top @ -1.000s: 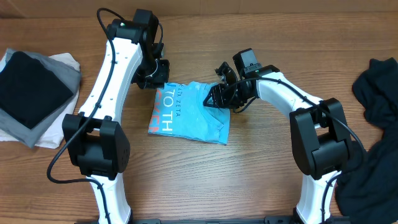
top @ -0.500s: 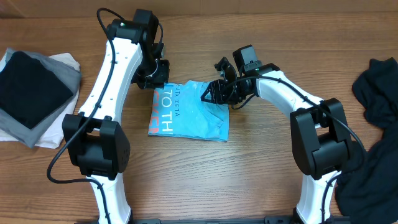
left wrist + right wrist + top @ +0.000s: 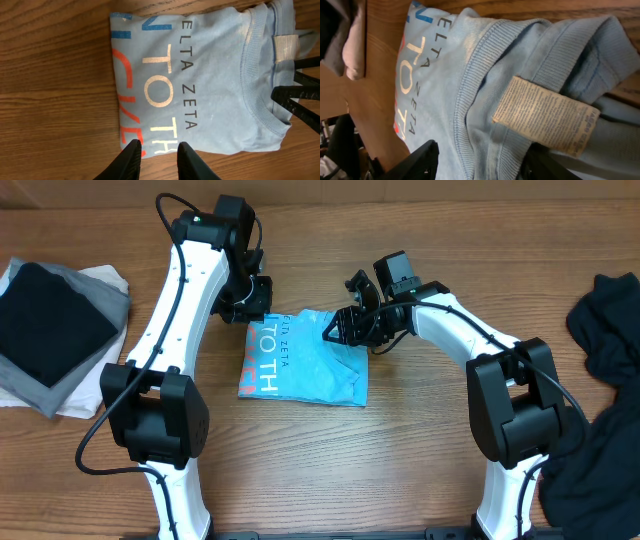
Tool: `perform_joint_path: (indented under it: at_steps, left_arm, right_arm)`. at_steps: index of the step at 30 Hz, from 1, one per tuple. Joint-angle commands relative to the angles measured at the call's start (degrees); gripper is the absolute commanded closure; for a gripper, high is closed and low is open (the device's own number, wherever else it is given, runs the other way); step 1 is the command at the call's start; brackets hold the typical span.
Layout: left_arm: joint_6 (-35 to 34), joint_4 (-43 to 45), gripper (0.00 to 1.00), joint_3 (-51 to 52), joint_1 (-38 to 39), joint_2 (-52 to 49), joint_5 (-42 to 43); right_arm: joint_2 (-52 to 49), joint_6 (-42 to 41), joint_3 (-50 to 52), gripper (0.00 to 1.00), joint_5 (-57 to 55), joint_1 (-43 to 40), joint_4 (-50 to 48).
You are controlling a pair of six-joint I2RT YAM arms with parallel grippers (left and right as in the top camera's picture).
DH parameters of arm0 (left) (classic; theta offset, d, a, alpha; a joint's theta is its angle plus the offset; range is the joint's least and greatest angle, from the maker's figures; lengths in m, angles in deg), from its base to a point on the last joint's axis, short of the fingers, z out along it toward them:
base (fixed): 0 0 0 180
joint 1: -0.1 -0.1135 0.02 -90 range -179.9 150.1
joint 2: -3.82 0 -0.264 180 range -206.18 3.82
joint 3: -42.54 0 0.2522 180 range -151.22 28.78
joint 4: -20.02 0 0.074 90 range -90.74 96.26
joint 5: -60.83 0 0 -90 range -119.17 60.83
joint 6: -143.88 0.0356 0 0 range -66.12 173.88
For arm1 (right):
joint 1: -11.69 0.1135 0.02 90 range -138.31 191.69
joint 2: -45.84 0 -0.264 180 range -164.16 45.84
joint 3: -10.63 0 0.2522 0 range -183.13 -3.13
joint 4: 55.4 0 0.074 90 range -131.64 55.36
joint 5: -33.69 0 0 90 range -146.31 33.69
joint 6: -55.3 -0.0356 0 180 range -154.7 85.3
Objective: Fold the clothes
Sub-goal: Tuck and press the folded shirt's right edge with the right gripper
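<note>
Folded sky-blue T-shirt (image 3: pixel 305 360) lies mid-table (image 3: pixel 400 450) between the two arms. The left wrist view reads its white and red lettering (image 3: pixel 160 85), with the left gripper (image 3: pixel 157 150) slightly open over the print. The right wrist view shows the neck label (image 3: pixel 545 117), the right gripper (image 3: pixel 480 165) open astride the collar (image 3: pixel 470 95). The overhead view adds a black heap (image 3: pixel 605 330) at right.

The table (image 3: pixel 400 440) was grained wood with a low sheen. The T-shirt (image 3: pixel 215 85) was soft, matt knit cloth. Its collar (image 3: pixel 475 75) was ribbed and its lettering (image 3: pixel 160 80) flat, faded print. The neck label (image 3: pixel 545 117) looked woven and coarse. The left arm casing (image 3: pixel 185 290) was glossy white plastic, and the left gripper (image 3: pixel 158 146) had matt black fingers.
</note>
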Motion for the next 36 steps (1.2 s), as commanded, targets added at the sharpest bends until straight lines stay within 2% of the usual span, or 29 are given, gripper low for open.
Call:
perform_joint_path:
  at_steps: [1,10,20,26,31,33,36]
  left_arm:
    - [-0.76,-0.09,0.72,-1.2,0.11,-0.7,-0.37]
    - [-0.74,0.07,0.72,-1.2,0.11,-0.7,-0.39]
    - [-0.76,0.07,0.71,-1.2,0.11,-0.7,-0.37]
    - [-0.76,-0.09,0.71,-1.2,0.11,-0.7,-0.37]
    - [-0.76,-0.2,0.71,-1.2,0.11,-0.7,-0.39]
    - [-0.76,-0.39,0.71,-1.2,0.11,-0.7,-0.37]
    - [-0.76,-0.72,0.71,-1.2,0.11,-0.7,-0.37]
  right_arm:
    - [0.09,-0.42,-1.66,0.45,2.49,0.55,-0.17]
    - [0.15,-1.53,-1.88,0.42,2.71,-0.22,-0.2]
    - [0.15,-1.44,-2.8,0.21,-0.11,-0.28,-3.67]
    - [0.15,-1.44,-2.73,0.22,0.04,0.68,0.81]
    - [0.13,-1.44,-2.71,0.32,-0.04,2.25,2.19]
    - [0.13,-1.46,-2.73,0.5,-0.13,2.47,2.25]
    - [0.13,-1.46,-2.73,0.71,-0.13,2.45,2.25]
